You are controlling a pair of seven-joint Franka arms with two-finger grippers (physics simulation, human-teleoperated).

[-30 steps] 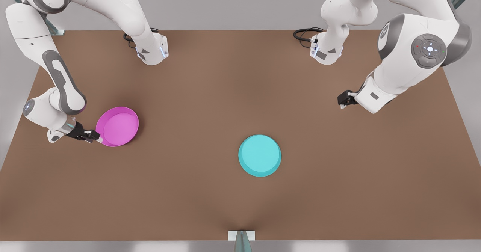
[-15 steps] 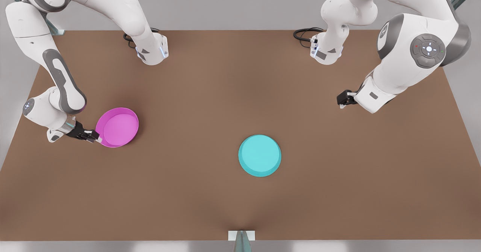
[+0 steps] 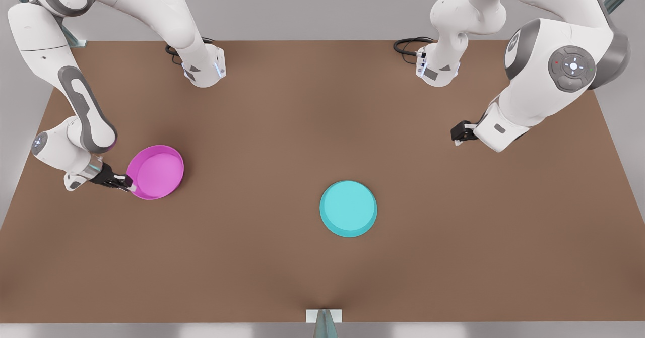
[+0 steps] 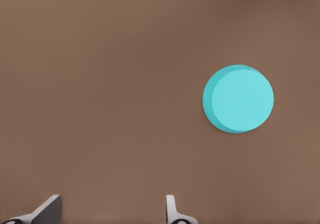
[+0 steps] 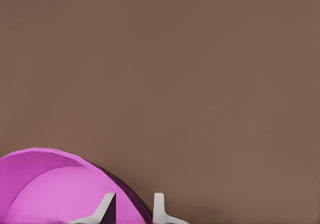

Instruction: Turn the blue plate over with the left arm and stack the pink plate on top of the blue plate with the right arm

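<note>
Pink plate (image 3: 155,172) clamped at its rim in right jaws (image 3: 127,183) near the surface's left edge, lately tilted and nudged edgeward, so lift under way; blue plate (image 3: 348,208) underside-up mid-surface, left jaws (image 3: 457,137) apart, waiting.

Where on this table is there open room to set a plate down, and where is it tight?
Bare table runs wide between the pink plate and the blue plate, and along the near edge. It is crowded where the right pincer grips the pink plate's rim. The left pincer waits open above bare table, apart from both plates.
</note>
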